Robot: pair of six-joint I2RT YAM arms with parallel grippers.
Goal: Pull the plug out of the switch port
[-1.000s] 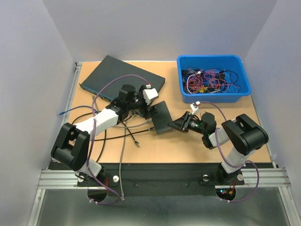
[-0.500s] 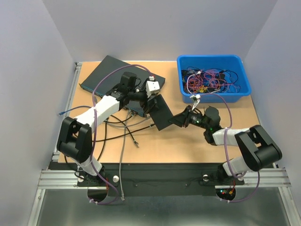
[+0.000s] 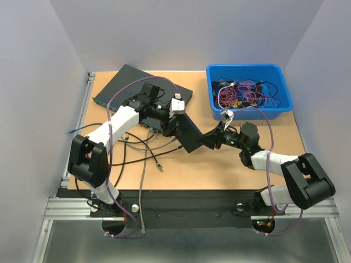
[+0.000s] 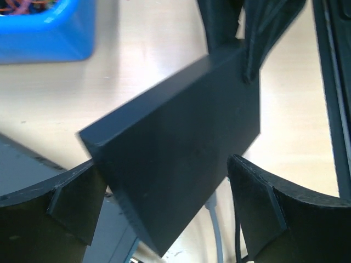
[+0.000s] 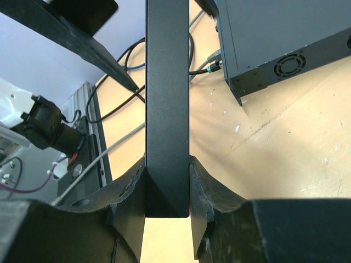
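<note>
**Two claws at one black box, and no plug pulled yet**

Your bench (image 3: 211,171) carries the large switch (image 3: 129,82) at the rear left and the blue bin (image 3: 252,114) at the rear right, well apart. Between the arms is a flat black box (image 3: 189,134), tilted on edge; it is held clear of the bench. Your right claw (image 5: 167,164) is clamped on the box's near end, one finger flat on each face. Your left claw (image 4: 164,192) stands wide open, its fingers straddling the box's other end, close on either side.

One plug (image 5: 215,59) looks seated in the large switch's front face, and loose cables (image 3: 145,145) trail from there across the left of the bench. As I judge it, the pull itself is all ahead of you.

Room is tight on the left: the switch's corner is just beside the open claw, and cables lie under that arm. The bare bench toward the near middle gives you the freest path back.
</note>
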